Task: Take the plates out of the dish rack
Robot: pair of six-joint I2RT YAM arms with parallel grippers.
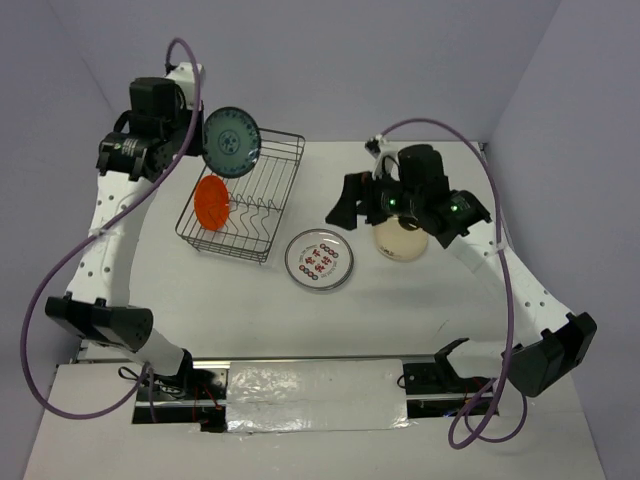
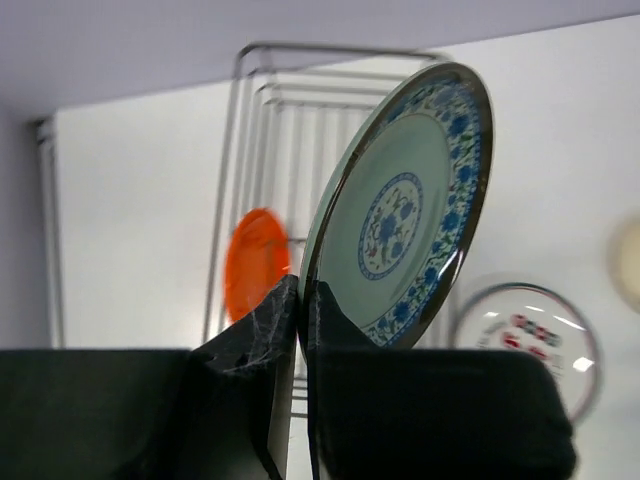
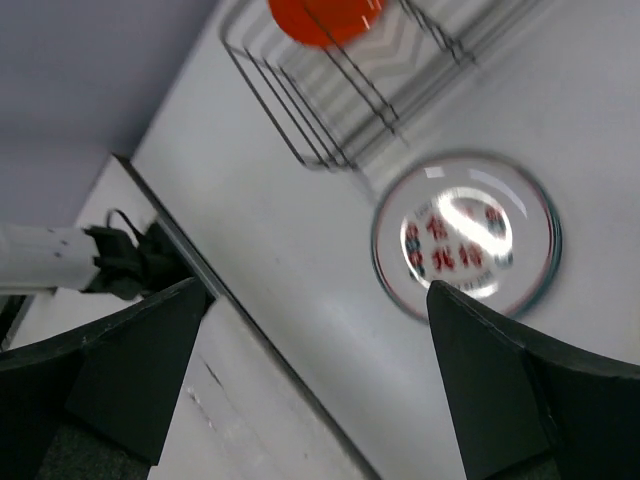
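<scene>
The left pincer [image 2: 303, 300] is clamped on the lower rim of the round teal plate with the blue floral pattern [image 2: 400, 215]. Its two black fingers are pressed almost together, with only the plate's edge between them. The plate is held on edge in the air above the far left corner of the dark wire dish rack [image 1: 280, 215] and appears clear of the wires.

The grip is a thin pinch at the very rim of a glossy dish, so the plate could swing or slip if the wrist turns fast. It seems best to carry it slowly, keep it above the rack's flared side until it is fully past, then tip it flat and lower it to the surface before letting go. Bare tabletop in front of the rack looks the safest place to set it, apart from the dishes already laid out.

The small plain orange plate [image 1: 212, 202] stands upright in the near left part of the rack, so one dish remains after this one.

The right pincer [image 3: 316, 300] has its jaws spread wide and holds nothing. It hangs above a round cream plate [image 1: 400, 243]. Just beside the rack's right corner lies a white plate with a red pattern [image 1: 319, 260], flat on the surface.

The white tabletop [image 1: 420, 320] is smooth and matte. Plain pale lilac walls [image 1: 350, 60] enclose it at the back and sides.
</scene>
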